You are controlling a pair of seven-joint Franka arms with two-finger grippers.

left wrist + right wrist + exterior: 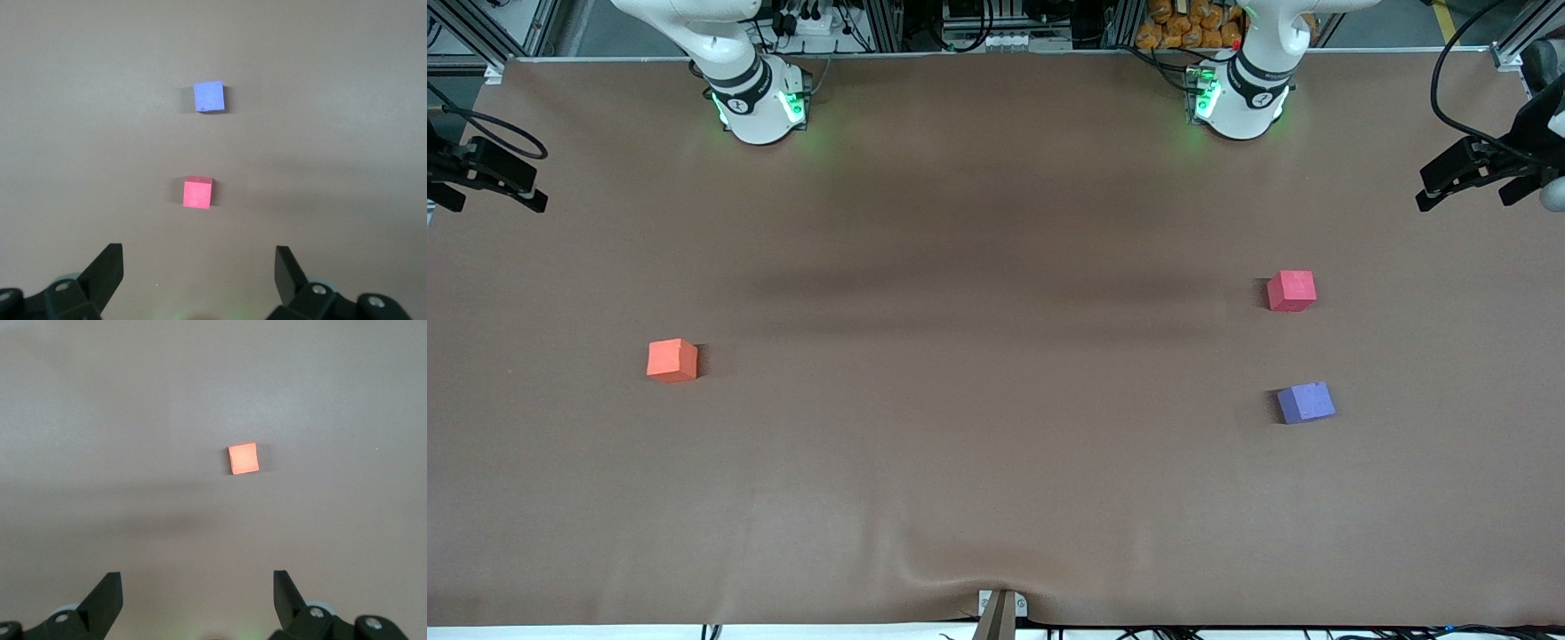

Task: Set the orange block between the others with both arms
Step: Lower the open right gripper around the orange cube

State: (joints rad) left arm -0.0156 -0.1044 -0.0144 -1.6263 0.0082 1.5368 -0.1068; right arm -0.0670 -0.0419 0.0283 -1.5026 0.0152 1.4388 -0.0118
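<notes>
Front view, nearest me: purple-blue cube [1305, 402], orange block [671, 360] toward the right arm's end, then red-pink cube [1291, 291]. I judge the orange one light, soft foam; I'd pinch two flat faces. Left gripper [199, 273] and right gripper [197, 593] hang spread wide, holding nothing.

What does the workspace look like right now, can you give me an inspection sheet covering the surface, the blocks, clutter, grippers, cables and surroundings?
Surface: brown table cover, rippled at the edge nearest the front camera.
Job's things: orange block alone toward the right arm's end; red-pink cube and purple-blue cube toward the left arm's end, apart, with the purple-blue one nearer the front camera.
Clutter: nothing seen.
Grippers: left gripper open, above the table; right gripper open, above the table; both empty.
Cables: black cable loops at the table's corner.
Surroundings: aluminium framing along the base edge.
</notes>
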